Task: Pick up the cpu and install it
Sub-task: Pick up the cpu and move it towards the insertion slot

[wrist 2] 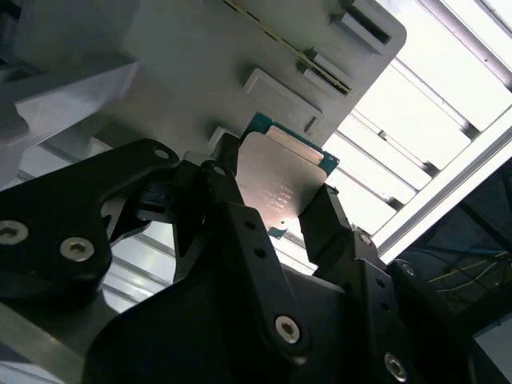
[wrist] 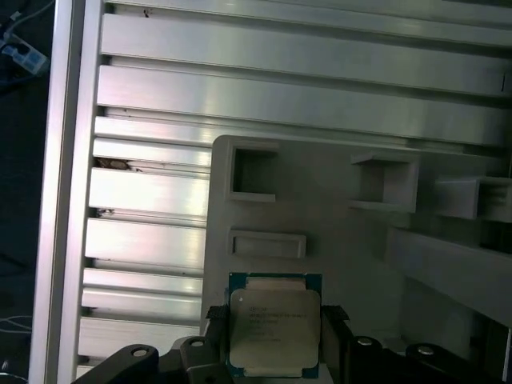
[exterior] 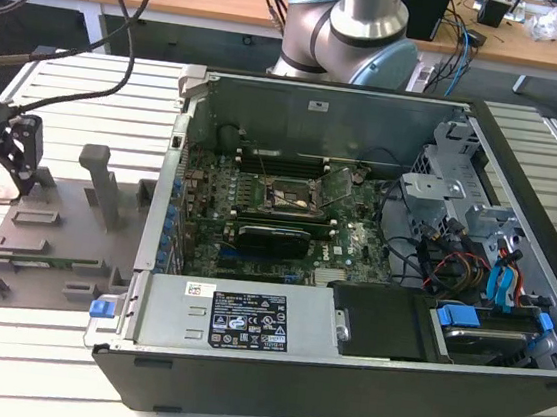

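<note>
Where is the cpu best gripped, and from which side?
Grip the cpu by two opposite edges, coming from straight above its metal top. It is a thin flat square, top up, at the grey tray, so only the edges offer hold; the end effector clamps them this way.

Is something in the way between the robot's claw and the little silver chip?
No, nothing visible is in the way. The gripper is right at the cpu: in the second wrist view its fingers press against two opposite edges of the chip, over the grey holder plate.
</note>
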Action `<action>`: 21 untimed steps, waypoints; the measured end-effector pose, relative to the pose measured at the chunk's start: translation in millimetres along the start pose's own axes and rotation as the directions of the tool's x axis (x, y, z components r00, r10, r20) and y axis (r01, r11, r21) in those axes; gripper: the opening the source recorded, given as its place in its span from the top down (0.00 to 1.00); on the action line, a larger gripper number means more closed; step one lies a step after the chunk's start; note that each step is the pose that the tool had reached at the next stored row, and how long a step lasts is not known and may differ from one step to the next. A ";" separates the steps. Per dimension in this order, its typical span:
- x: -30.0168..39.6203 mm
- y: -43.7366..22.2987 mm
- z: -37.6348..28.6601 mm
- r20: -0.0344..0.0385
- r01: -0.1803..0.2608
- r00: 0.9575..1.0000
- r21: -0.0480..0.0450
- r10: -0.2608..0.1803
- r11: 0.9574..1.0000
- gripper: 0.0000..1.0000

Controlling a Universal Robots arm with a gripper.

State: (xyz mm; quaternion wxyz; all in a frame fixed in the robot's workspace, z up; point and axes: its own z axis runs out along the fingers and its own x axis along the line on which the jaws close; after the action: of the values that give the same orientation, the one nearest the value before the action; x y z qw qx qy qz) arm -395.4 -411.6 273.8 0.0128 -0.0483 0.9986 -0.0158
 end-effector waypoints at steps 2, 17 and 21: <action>-0.2 -0.2 -6.4 0.000 0.000 1.000 0.000 0.000 1.000 0.45; -0.8 -1.1 -32.6 0.000 0.000 1.000 0.000 0.000 1.000 0.45; -1.0 -1.4 -41.9 0.000 0.000 1.000 0.000 0.000 1.000 0.45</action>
State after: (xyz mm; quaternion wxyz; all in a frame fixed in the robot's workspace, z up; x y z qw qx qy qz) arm -395.4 -411.6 315.8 0.0128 -0.0483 0.9986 -0.0158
